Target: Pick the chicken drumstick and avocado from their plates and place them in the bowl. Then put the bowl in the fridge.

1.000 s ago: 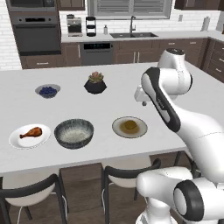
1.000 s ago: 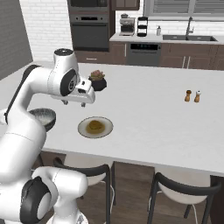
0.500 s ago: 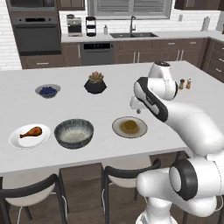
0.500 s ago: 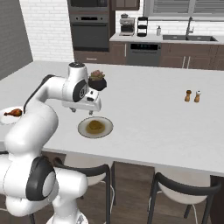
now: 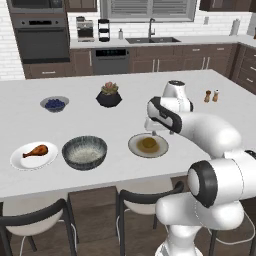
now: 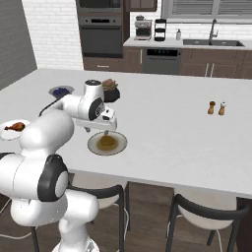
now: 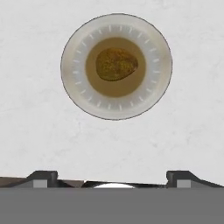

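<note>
The avocado lies in the brownish centre of the beige-rimmed plate, also seen as avocado on plate. My gripper hovers open above the counter on the near side of that plate, its fingertips wide apart and holding nothing. From the base the gripper only seems to hang over the plate's far edge. The drumstick rests on the white plate at the left. The dark ribbed bowl stands between the two plates. The fridge is out of view.
A small blueberry bowl and a black plant pot sit farther back on the island. Salt and pepper shakers stand at the right. Chairs are tucked under the near edge.
The arm has swung down and forward, bringing the hand from high above the counter to low beside the avocado's plate. The food and dishes have not moved.
</note>
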Robot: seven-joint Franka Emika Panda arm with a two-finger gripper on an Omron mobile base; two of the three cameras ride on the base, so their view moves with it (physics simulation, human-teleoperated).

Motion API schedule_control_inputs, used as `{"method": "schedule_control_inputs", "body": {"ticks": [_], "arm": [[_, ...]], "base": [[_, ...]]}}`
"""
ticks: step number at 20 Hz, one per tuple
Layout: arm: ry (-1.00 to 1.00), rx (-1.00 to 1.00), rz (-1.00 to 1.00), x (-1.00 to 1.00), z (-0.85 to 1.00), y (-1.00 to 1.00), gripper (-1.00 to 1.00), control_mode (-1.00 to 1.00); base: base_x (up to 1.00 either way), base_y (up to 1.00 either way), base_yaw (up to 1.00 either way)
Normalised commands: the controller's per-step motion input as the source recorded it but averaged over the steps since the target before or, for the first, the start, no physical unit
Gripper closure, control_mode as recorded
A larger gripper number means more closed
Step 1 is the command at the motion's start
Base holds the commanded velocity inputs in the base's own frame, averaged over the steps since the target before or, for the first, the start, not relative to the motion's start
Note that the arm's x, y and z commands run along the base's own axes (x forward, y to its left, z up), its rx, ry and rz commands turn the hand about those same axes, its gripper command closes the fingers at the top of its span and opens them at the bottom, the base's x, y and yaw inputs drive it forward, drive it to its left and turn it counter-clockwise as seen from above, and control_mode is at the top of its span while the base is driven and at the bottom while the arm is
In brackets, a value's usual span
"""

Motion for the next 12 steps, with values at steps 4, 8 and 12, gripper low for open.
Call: {"method": "schedule_control_inputs", "body": {"ticks": [4, 8, 12], "arm": [[0.0, 0.0, 0.0, 0.3, -0.18, 0.0, -1.0, -1.0], [0.0, 0.0, 0.0, 0.34, -0.15, 0.0, -1.0, -1.0], [0.0, 0.0, 0.0, 0.36, -0.19, 0.0, -1.0, -1.0]], "base": [[0.0, 0.0, 0.0], [0.0, 0.0, 0.0], [0.0, 0.0, 0.0]]}}
